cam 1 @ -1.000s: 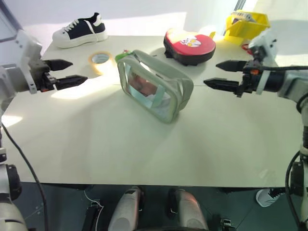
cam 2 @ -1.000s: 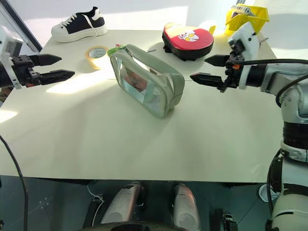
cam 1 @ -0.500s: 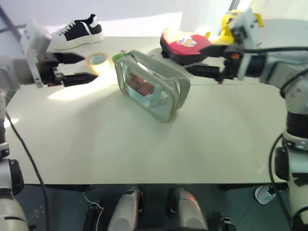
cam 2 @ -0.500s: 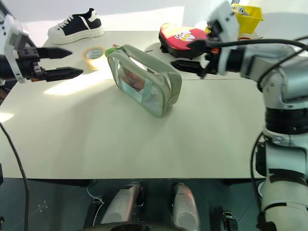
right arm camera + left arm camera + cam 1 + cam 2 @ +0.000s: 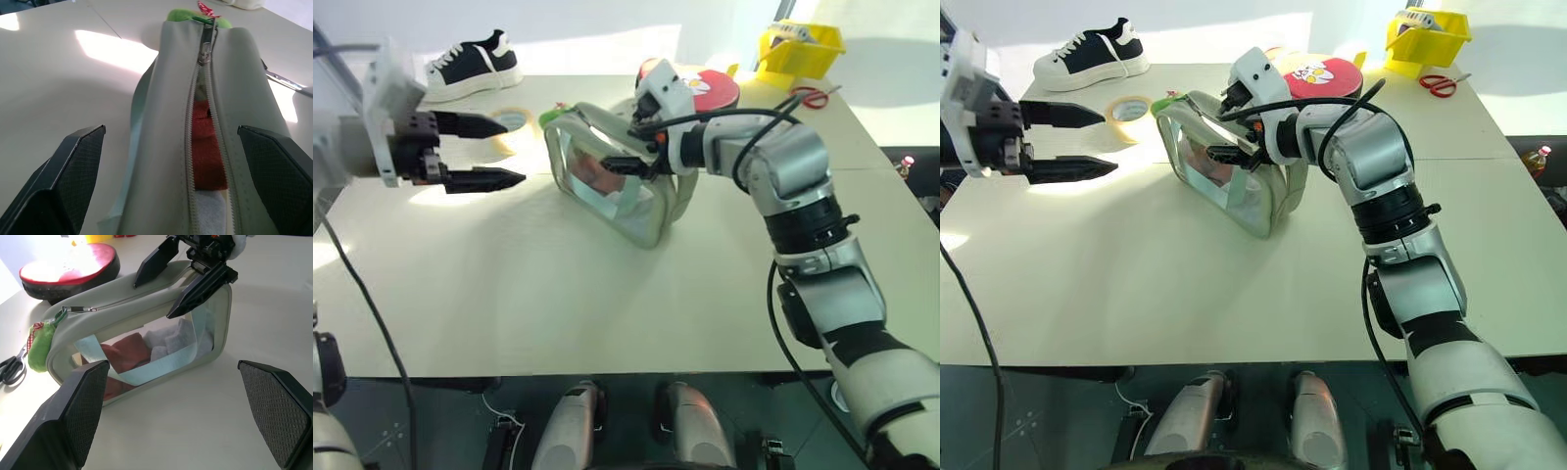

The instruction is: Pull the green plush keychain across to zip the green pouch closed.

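The green pouch [image 5: 625, 201] stands on the table, its top zipper [image 5: 204, 78] partly open over red contents. The green plush keychain [image 5: 551, 115] hangs at the pouch's far left end, on the zipper pull [image 5: 204, 53]. My right gripper [image 5: 621, 145] is open and straddles the pouch's top ridge, one finger [image 5: 157, 260] on each side, pointing along the zipper toward the keychain [image 5: 191, 14]. My left gripper [image 5: 513, 152] hovers open to the left of the pouch, a short way from the keychain [image 5: 41, 340], holding nothing.
A black-and-white shoe [image 5: 470, 61] and a tape roll [image 5: 514, 120] lie behind my left gripper. A red round case [image 5: 710, 86] sits behind the pouch. A yellow bin [image 5: 800, 44] and red scissors [image 5: 811, 96] are at the far right.
My right gripper has swung left from beside the red case to over the pouch's top. My left gripper has edged right toward the pouch. Both stay open.
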Tool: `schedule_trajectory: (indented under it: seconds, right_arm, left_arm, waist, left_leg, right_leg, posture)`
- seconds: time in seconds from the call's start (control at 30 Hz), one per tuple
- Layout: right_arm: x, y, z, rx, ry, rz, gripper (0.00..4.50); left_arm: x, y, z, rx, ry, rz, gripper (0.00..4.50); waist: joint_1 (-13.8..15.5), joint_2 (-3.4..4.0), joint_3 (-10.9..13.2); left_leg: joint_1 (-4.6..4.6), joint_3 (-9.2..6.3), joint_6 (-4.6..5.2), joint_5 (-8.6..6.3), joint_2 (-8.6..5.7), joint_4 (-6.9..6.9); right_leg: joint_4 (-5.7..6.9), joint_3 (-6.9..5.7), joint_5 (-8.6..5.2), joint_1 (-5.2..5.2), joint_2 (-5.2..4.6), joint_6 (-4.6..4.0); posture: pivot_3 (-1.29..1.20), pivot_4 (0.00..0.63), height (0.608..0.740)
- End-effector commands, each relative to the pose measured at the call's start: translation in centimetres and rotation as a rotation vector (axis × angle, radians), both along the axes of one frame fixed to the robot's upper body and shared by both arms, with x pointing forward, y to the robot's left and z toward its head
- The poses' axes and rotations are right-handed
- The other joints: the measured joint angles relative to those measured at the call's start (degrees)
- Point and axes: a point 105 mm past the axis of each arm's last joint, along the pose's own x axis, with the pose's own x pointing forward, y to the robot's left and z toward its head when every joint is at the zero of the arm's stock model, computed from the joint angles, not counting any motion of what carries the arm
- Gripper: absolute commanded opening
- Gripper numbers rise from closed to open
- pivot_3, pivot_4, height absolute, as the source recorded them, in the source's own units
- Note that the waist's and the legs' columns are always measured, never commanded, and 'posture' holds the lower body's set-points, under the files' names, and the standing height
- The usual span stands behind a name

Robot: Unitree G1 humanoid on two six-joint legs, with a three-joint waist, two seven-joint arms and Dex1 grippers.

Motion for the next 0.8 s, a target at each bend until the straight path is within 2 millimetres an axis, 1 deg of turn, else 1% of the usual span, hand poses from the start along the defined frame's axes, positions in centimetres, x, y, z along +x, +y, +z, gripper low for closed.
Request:
schedule_trajectory:
  seconds: [0.03, 0.07, 0.1, 0.13, 0.2, 0.27, 0.33, 0.4, 0.47, 0.53, 0.57, 0.63, 0.8]
  right_arm:
    - [-0.6, 1.0, 2.0, -0.030, -0.118, 0.079, 3.65]
    - [-0.6, 1.1, 1.9, -0.043, -0.136, 0.092, 3.08]
    - [-0.6, 1.1, 1.8, -0.052, -0.146, 0.101, 2.68]
    - [-0.6, 1.1, 1.7, -0.060, -0.154, 0.111, 2.03]
    - [-0.6, 1.2, 1.8, -0.093, -0.199, 0.142, 0.99]
    - [-0.5, 1.2, 2.0, -0.127, -0.250, 0.167, 0.05]
    - [0.0, 0.7, 2.5, -0.231, -0.403, 0.204, 0.05]
    - [0.4, 0.4, 4.1, -0.326, -0.610, 0.247, 0.05]
    - [0.5, 0.3, 5.3, -0.373, -0.732, 0.281, 0.05]
    - [0.4, 0.0, 6.3, -0.399, -0.816, 0.325, 0.05]
    - [0.4, -0.2, 6.5, -0.407, -0.830, 0.337, 0.05]
    - [0.6, -0.7, 6.2, -0.404, -0.792, 0.355, 0.05]
    - [0.6, -2.2, 2.5, -0.472, -0.759, 0.441, 0.05]
  left_arm:
    - [-0.8, 0.3, 1.9, 0.010, -0.092, 0.015, 4.50]
    - [-0.9, 0.3, 1.9, 0.007, -0.095, 0.018, 4.50]
    - [-0.9, 0.3, 1.9, 0.004, -0.096, 0.021, 4.50]
    - [-0.9, 0.3, 1.9, 0.002, -0.097, 0.022, 4.50]
    - [-0.9, 0.4, 1.8, 0.007, -0.098, 0.030, 4.50]
    - [-0.9, 0.4, 1.8, 0.010, -0.099, 0.034, 4.50]
    - [-0.9, 0.5, 1.9, 0.008, -0.101, 0.038, 4.50]
    - [-0.7, 0.5, 1.9, 0.010, -0.105, 0.041, 4.50]
    - [-0.7, 0.5, 1.9, 0.011, -0.106, 0.041, 4.50]
    - [-0.6, 0.5, 2.0, 0.010, -0.106, 0.041, 4.50]
    - [-0.6, 0.5, 2.0, 0.009, -0.106, 0.042, 4.50]
    - [-0.5, 0.5, 1.9, 0.010, -0.105, 0.042, 4.50]
    - [-0.4, 0.3, 1.7, 0.009, -0.104, 0.041, 4.50]
  waist:
    - [-0.1, 0.00, 0.0]
    - [-0.1, 0.00, 0.0]
    - [-0.1, 0.00, 0.0]
    - [-0.1, 0.00, 0.0]
    - [-0.1, 0.00, 0.0]
    - [-0.1, 0.00, 0.0]
    - [-0.1, 0.01, 0.0]
    - [-0.1, 0.01, 0.0]
    - [-0.1, 0.01, 0.0]
    - [-0.3, 0.01, 0.0]
    - [-0.3, 0.01, 0.0]
    - [-0.3, 0.01, 0.0]
    - [-0.2, 0.00, 0.0]
  left_leg:
    - [0.01, 0.01, 0.00, 0.00, 0.00, 0.01]
    - [0.02, 0.01, 0.00, 0.00, 0.00, 0.02]
    - [0.02, 0.00, 0.00, 0.00, 0.02, 0.05]
    - [0.02, 0.01, -0.01, 0.00, 0.03, 0.07]
    - [0.04, 0.01, -0.02, 0.01, 0.03, 0.11]
    - [0.04, 0.02, -0.02, 0.01, 0.04, 0.19]
    - [0.02, 0.03, -0.02, 0.00, 0.04, 0.31]
    - [0.01, 0.03, -0.02, 0.00, 0.04, 0.38]
    - [0.00, 0.05, -0.03, 0.00, 0.04, 0.41]
    - [0.00, 0.06, -0.03, 0.00, 0.04, 0.39]
    - [-0.03, 0.09, -0.03, 0.00, 0.05, 0.37]
    - [-0.03, 0.13, -0.04, 0.00, 0.06, 0.34]
    - [0.00, 0.17, -0.03, 0.00, 0.08, 0.39]
  right_leg:
    - [0.03, 0.02, 0.00, 0.00, 0.01, 0.01]
    - [0.06, 0.03, 0.00, -0.01, 0.01, 0.01]
    - [0.08, 0.03, 0.00, -0.01, 0.04, 0.01]
    - [0.14, 0.04, 0.00, -0.02, 0.05, 0.01]
    - [0.24, 0.06, 0.00, -0.04, 0.05, 0.00]
    - [0.33, 0.09, 0.00, -0.06, 0.06, 0.00]
    - [0.41, 0.10, -0.01, -0.08, 0.06, 0.01]
    - [0.45, 0.11, -0.01, -0.09, 0.05, 0.01]
    - [0.45, 0.14, -0.04, -0.12, 0.05, 0.05]
    - [0.45, 0.18, -0.02, -0.16, 0.06, 0.02]
    - [0.48, 0.21, -0.01, -0.20, 0.07, 0.00]
    - [0.54, 0.26, -0.01, -0.23, 0.09, -0.01]
    - [0.56, 0.26, -0.01, -0.16, 0.10, -0.01]
  posture:
    - [0.00, 0.150, 0.740]
    - [0.00, 0.150, 0.740]
    - [0.00, 0.150, 0.740]
    - [0.00, 0.150, 0.740]
    - [0.00, 0.150, 0.740]
    - [0.00, 0.150, 0.740]
    - [0.00, 0.150, 0.740]
    - [0.00, 0.150, 0.740]
    - [0.00, 0.150, 0.740]
    - [0.00, 0.150, 0.740]
    - [0.00, 0.150, 0.740]
    - [0.00, 0.150, 0.740]
    - [0.00, 0.150, 0.740]
